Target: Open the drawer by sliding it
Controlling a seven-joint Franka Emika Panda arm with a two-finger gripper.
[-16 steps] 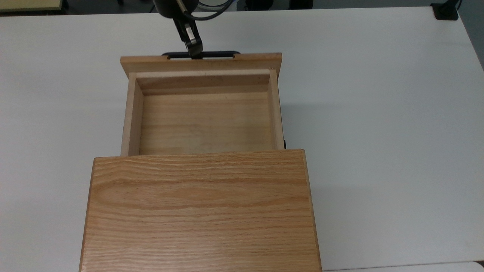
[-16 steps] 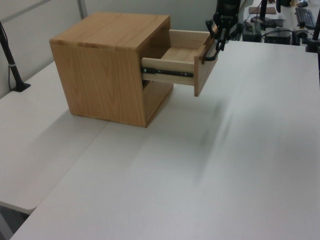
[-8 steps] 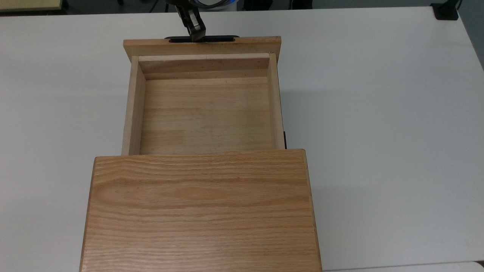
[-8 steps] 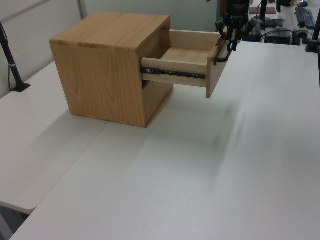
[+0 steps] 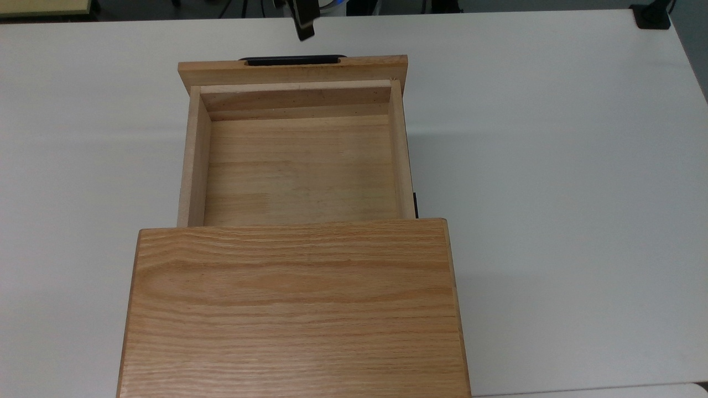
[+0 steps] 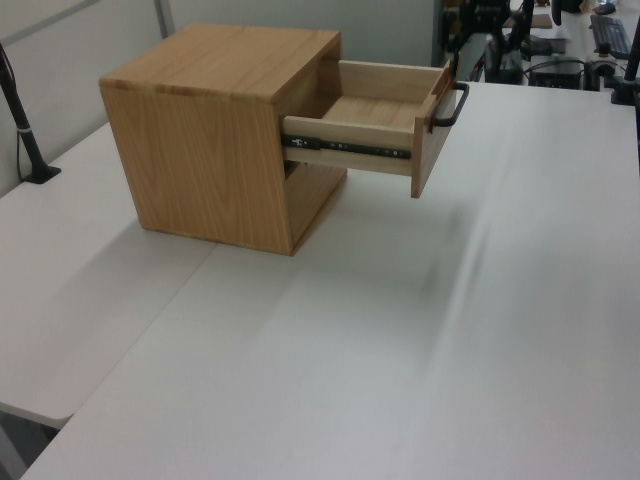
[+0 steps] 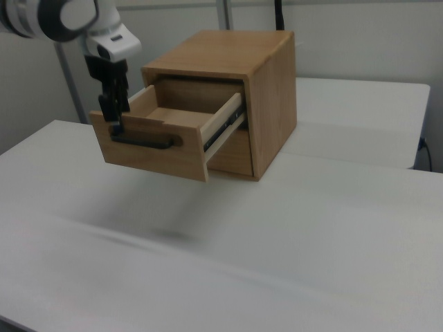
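The drawer (image 5: 298, 166) stands pulled far out of the oak cabinet (image 5: 293, 309), its light wooden tray bare inside. Its wide front panel carries a long black loop handle (image 5: 293, 59). In the top view my gripper (image 5: 303, 27) hangs just beyond the handle, apart from it. The right view shows the gripper (image 7: 114, 116) lifted at the left end of the handle (image 7: 149, 142), in front of the drawer's front panel (image 7: 152, 158). The left view shows the drawer's side with its metal rail (image 6: 350, 150) and the handle (image 6: 452, 105) free.
The cabinet sits on a wide white table (image 5: 553, 166) with open surface on both sides and in front of the drawer. A black post base (image 6: 38, 170) stands at the left view's far left. Desks with equipment lie beyond the table's far edge.
The drawer slid farther out of the cabinet earlier and now stands still. My gripper has since come off the handle and moved away toward the top view's upper edge.
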